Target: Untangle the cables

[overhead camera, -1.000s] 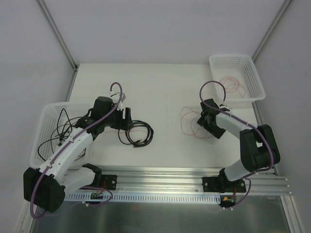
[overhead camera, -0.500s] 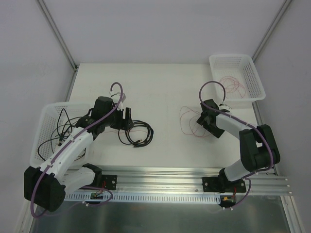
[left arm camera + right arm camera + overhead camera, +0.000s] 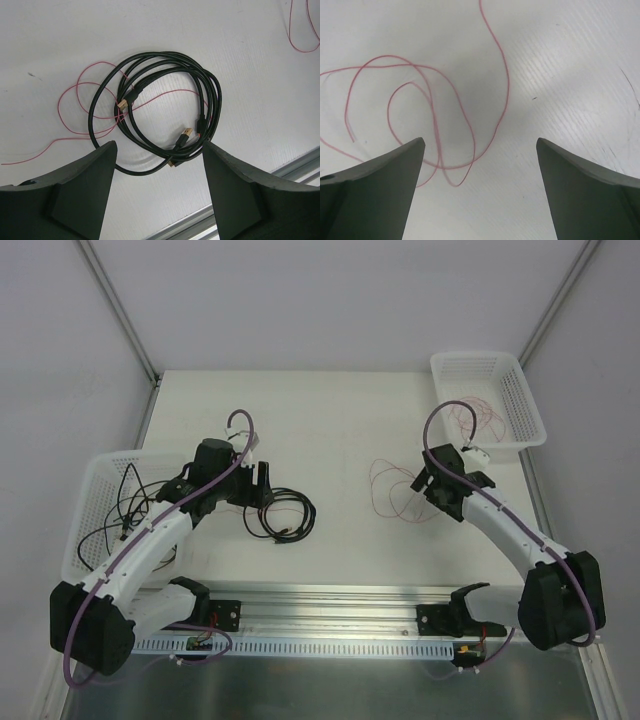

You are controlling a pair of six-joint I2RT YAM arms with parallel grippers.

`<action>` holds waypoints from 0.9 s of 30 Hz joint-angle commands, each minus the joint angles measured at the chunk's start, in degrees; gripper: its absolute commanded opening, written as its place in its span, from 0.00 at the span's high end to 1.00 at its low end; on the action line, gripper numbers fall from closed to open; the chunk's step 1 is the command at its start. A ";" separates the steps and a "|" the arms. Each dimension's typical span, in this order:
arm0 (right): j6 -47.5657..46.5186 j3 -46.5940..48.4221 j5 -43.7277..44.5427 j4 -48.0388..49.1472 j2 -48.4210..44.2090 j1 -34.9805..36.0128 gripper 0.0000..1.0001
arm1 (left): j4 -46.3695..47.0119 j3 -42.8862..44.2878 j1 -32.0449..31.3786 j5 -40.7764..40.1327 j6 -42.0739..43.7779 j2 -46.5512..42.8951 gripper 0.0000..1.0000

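Your left end effector (image 3: 157, 146) hangs partly open well above the coiled black cables (image 3: 214, 97) on the bench (image 3: 250, 40), a fine red wire (image 3: 60, 107) threaded through; light and limp, likely best pinched near a plug. Your right end effector (image 3: 480, 142) gapes wide over a loose red loop (image 3: 508, 82)

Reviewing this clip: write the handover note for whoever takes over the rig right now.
Left gripper: jaws open, empty, over the black cable coil on the table.
Right gripper: jaws open, empty, over a loose red wire on the table.
Done: some black cables lie in the left basket, and a red strand lies in the right basket.
Left: a thin red wire runs through the black cable coil. Separate them, then deal with the loose red wire.
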 commanded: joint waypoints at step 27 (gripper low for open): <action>5.65 5.22 3.28 1.28 21.73 5.69 0.10 | 0.57 -0.41 0.43 0.26 1.47 2.35 0.29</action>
